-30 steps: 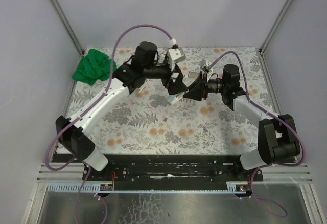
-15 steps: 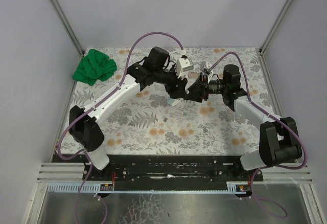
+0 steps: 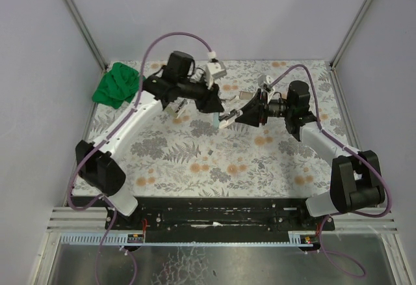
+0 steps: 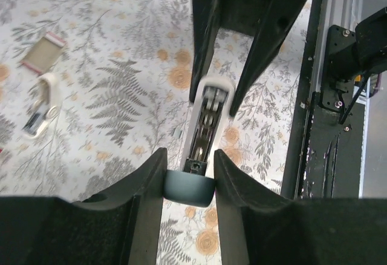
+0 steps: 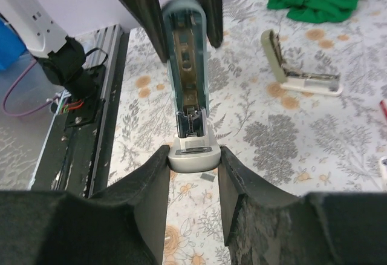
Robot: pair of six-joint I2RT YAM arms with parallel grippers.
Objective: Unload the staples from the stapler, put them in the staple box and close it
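The stapler (image 3: pixel 224 118) is held above the flowered table between both grippers, hinged open. My left gripper (image 3: pixel 219 108) (image 4: pixel 188 156) is shut on its dark teal cover end (image 4: pixel 189 187). The open magazine channel (image 4: pixel 205 126) runs away from that end towards the right arm's fingers. My right gripper (image 3: pixel 239 117) (image 5: pixel 193 151) is shut on the silver-grey base end (image 5: pixel 192 157), and the teal cover (image 5: pixel 184 41) reaches up to the left arm's fingers. The staples (image 5: pixel 208 177) (image 3: pixel 211 149), a tiny grey bit, lie on the table below the stapler.
A second, beige stapler (image 5: pixel 299 71) (image 4: pixel 37 111) lies open on the far side of the table, with a small red-and-white box (image 4: pixel 42 53) beside it. A green cloth (image 3: pixel 117 84) is bunched in the far left corner. A black rail (image 3: pixel 214 213) runs along the near edge.
My left gripper has gone from wide open to shut on the stapler's teal end. The left arm swung right and back again. The right arm has barely moved.
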